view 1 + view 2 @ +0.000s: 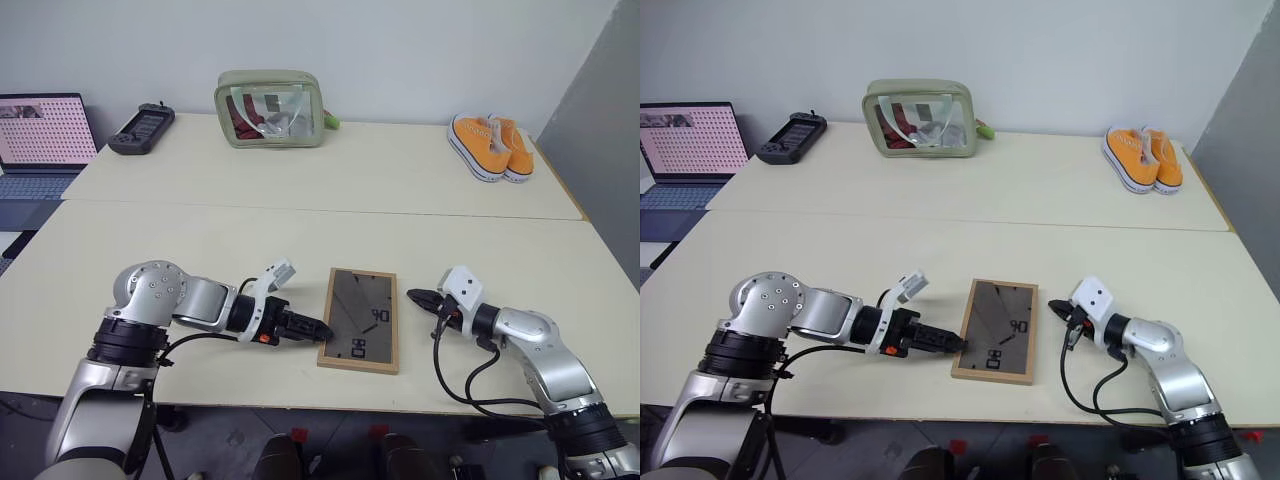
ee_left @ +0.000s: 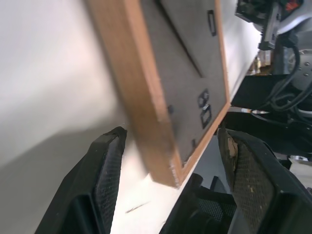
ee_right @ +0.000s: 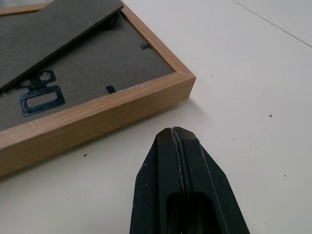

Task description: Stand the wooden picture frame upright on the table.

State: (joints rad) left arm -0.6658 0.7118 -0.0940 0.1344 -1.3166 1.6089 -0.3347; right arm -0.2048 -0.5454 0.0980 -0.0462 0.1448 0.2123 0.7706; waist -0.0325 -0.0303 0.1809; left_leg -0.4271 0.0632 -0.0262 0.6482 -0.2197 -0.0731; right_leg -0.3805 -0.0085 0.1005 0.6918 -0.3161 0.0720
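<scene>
Reaching in from the left, the left gripper [image 1: 318, 329] sits low at the near-left edge of the wooden picture frame [image 1: 360, 320], its two fingers spread wide; in the left wrist view one finger [image 2: 108, 168] lies on the table side of the wood rim and the other [image 2: 248, 170] just outside the near short rim, so the frame's corner stands between them, not yet pinched. The frame lies flat, back up, near the front edge of the table [image 1: 200, 250], between the two arms, its fold-out stand flat against the backing.

The right gripper [image 1: 413, 296] rests just beside the frame's far-right corner with its fingers pressed together, holding nothing.

The step in hand looks like the approach for a grasp: nothing is lifted. The next move would call for closing the left fingers on the rim, tipping the frame up off the table, and getting the stand swung out so it can bear the frame; the shut right gripper could steady the opposite edge.

Counted: one frame, two grippers, and two tabletops butted together.
</scene>
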